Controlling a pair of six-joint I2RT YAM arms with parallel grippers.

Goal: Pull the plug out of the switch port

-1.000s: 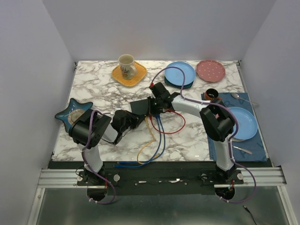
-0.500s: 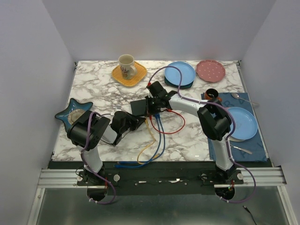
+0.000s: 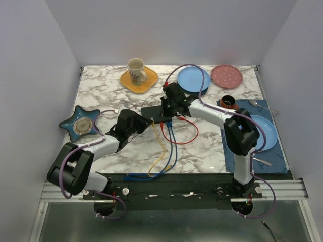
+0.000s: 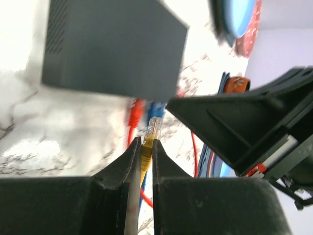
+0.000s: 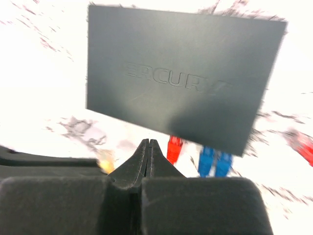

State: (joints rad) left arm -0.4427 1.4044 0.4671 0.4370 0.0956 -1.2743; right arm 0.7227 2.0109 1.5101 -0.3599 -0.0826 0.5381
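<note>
Light from above falls soft and even. The counter (image 3: 202,151) shows palest along its far edge, and my arms cast only faint shadows; that view is sharp. My left wrist view burns the marble to white glare. There the box (image 4: 112,49) is smeared, the yellow plug (image 4: 150,133) crisper, my left fingers (image 4: 107,200) dark. My right wrist view is washed out too, with the box lettering and a red plug (image 5: 174,148) blurred.

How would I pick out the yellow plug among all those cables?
Find the flat black box mid-table. Just off its near edge, the yellow plug is pinched in the left end effector, while the red plug and blue plugs sit at that edge.
</note>
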